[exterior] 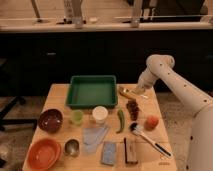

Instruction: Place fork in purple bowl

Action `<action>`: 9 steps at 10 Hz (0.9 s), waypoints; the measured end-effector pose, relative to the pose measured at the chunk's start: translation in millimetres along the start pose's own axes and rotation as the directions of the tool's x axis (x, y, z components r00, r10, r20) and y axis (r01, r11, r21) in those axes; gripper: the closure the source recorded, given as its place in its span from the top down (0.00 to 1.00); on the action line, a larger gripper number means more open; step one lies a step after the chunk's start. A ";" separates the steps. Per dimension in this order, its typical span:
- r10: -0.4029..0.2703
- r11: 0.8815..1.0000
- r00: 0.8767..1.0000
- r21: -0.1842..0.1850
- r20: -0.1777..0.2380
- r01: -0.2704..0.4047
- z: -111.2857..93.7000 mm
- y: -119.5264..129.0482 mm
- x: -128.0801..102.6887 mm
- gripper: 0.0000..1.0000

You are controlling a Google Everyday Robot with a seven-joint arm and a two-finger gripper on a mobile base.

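Fork (pixel 135 94) is what I am watching for, and I am making it out only as a thin silvery sliver at the back right of the wooden table (pixel 59 95), right under the gripper (pixel 138 90). I am reading the gripper as closed, hanging low over that spot at the end of the white arm (pixel 172 80), but I cannot tell whether it is pinching the fork or only touching down beside it. Just to its left a banana (pixel 125 92) is lying near the green tray (pixel 92 78). Nearer the front I am seeing a dark bunch of grapes (pixel 132 108), a green chili (pixel 120 120), a reddish-orange fruit (pixel 151 122) and a white-headed utensil (pixel 147 139) with a dark blue handle. A white cup (pixel 100 114) and a green cup (pixel 76 117) are standing in front of the tray. The purple bowl (pixel 50 120) is sitting well apart on the left side, with the orange bowl (pixel 44 154) and a metal cup (pixel 72 147) in front of it.
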 end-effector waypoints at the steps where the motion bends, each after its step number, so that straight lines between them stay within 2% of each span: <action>1: -0.027 1.000 1.000 -0.008 0.000 0.027 -0.2 4.6 -10.0 0.00; 6: -0.137 0.990 0.991 -0.036 0.003 0.137 -8.5 29.6 -40.1 0.00; 9: -0.142 0.989 0.990 -0.038 0.003 0.142 -9.6 31.2 -41.5 0.00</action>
